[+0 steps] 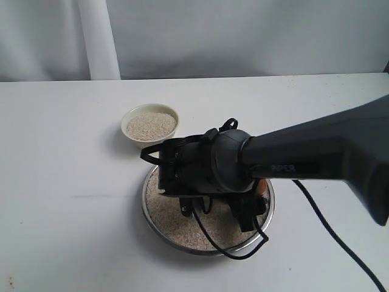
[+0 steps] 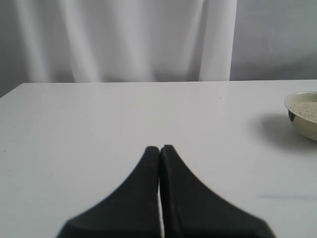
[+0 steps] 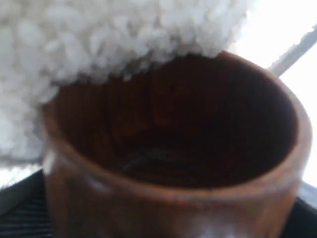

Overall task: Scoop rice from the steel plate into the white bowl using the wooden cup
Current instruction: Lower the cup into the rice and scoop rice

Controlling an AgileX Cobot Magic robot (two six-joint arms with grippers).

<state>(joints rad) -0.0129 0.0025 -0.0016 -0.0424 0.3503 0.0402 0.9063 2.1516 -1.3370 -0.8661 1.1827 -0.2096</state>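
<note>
The steel plate (image 1: 182, 245) lies near the front of the table and holds a bed of rice (image 1: 173, 220). My right gripper (image 1: 216, 213) hangs low over the plate, mostly hidden under its own wrist. In the right wrist view the wooden cup (image 3: 168, 198) fills the frame; it is tilted, its dark inside looks empty, and its rim presses into the rice (image 3: 99, 34). A ridged black finger (image 3: 20, 218) shows beside the cup, gripping it. The white bowl (image 1: 150, 125) sits just behind the plate, nearly full of rice. My left gripper (image 2: 159, 148) is shut on nothing, above bare table, with the bowl (image 2: 303, 116) off to one side.
A black cable (image 1: 331, 234) trails from the right arm across the table toward the front right and loops over the plate's near rim. A pale curtain (image 1: 97, 36) hangs behind the table's back edge.
</note>
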